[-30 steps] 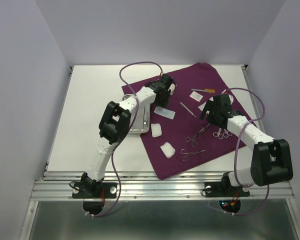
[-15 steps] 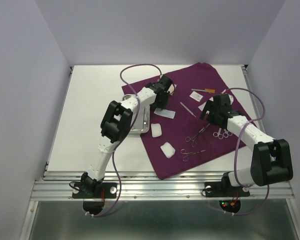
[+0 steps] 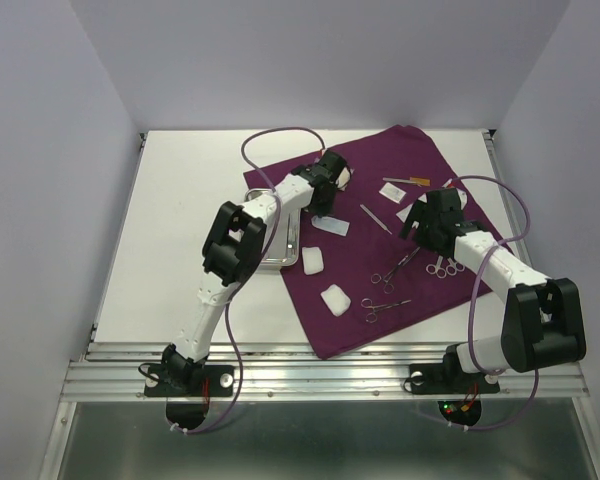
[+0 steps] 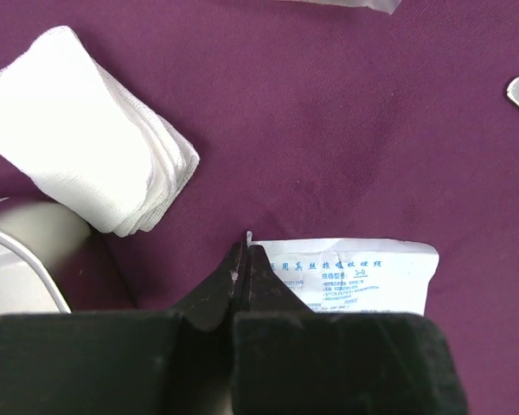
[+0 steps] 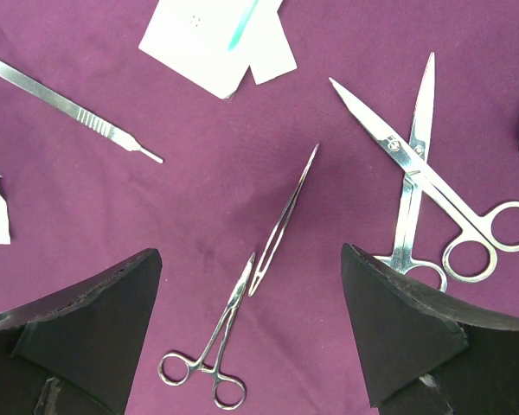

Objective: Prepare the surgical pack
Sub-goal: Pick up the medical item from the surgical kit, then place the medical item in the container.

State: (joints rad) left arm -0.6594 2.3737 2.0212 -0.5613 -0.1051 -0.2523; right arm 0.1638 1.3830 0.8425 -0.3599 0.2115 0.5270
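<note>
The dark-purple cloth [image 3: 380, 160] covers the table's right half. My left gripper [image 4: 245, 255] is down on it, jaws shut on the left edge of a white printed packet [image 4: 355, 277]; a sliver of the packet shows between the tips. A folded gauze square [image 4: 86, 164] lies just left of it. The steel tray [image 3: 280, 245] sits at the cloth's left edge. My right gripper [image 5: 251, 285] hangs open over ring-handled forceps [image 5: 212, 354] and thin tweezers [image 5: 285, 216], touching neither. Two pairs of scissors [image 5: 415, 164] lie crossed to their right.
A slim steel handle [image 5: 69, 108] and another packet [image 5: 212, 43] lie beyond the right gripper. Two more gauze squares [image 3: 312, 261] [image 3: 334, 299] and a second forceps [image 3: 385, 307] rest on the cloth's near part. White walls stand on three sides.
My left gripper has closed onto the packet's edge, where it stood open before. Both arms stay almost where they were.
</note>
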